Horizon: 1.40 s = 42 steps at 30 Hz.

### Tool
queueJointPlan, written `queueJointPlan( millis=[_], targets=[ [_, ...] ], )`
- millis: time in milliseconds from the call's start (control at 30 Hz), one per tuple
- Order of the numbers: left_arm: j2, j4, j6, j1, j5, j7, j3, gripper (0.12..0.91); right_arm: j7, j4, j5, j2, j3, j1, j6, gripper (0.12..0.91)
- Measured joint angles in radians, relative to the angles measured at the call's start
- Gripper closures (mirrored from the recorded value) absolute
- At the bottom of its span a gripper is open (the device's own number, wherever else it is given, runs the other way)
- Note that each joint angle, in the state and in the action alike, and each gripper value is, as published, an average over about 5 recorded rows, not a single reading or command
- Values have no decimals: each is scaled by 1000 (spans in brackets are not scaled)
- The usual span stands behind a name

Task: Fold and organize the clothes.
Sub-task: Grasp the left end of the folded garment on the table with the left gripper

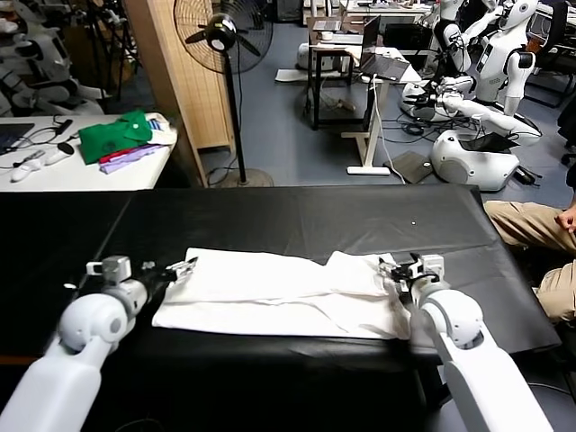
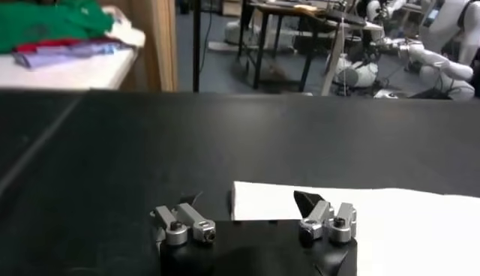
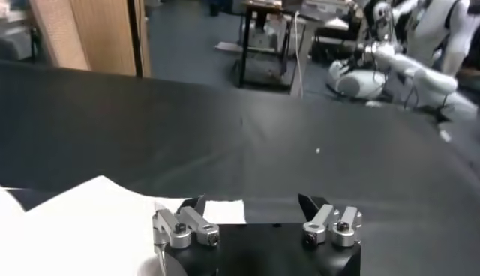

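Note:
The clothes, a plain white T-shirt, lie as a long folded band across the black table. My left gripper stands open at the shirt's left end with nothing between its fingers. In the left wrist view, the gripper straddles the shirt's corner. My right gripper is open at the shirt's right end. From the right wrist camera, the gripper has a small tip of the shirt just past its jaws, and it holds nothing.
A white side table at the back left holds a green garment and a purple cloth. A standing fan is behind the table. A seated person is at the right edge. Other robots stand beyond.

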Motion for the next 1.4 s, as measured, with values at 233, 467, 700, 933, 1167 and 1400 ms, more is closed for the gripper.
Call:
queueJointPlan(
  millis=[233, 467, 700, 933, 1167, 1400],
  targets=[
    [-24, 79, -11, -47, -1, 11, 34, 232, -10, -31, -18, 33, -4, 5, 6, 227],
    [-47, 140, -28, -81, 16, 17, 57, 289, -15, -45, -25, 50, -7, 10, 8, 262],
    [-50, 155, -37, -80, 32, 27, 60, 535, -14, -48, -45, 68, -14, 6, 25, 588],
    [-55, 126, -50, -60, 71, 26, 61, 885, 30, -38, -109, 95, -9, -15, 64, 875],
    [-54, 69, -92, -18, 193, 29, 43, 904, 82, -16, -188, 118, -7, -48, 111, 873],
    [-32, 8, -114, 33, 293, 37, 15, 904, 78, -4, -200, 121, -1, -59, 118, 873]
  ],
)
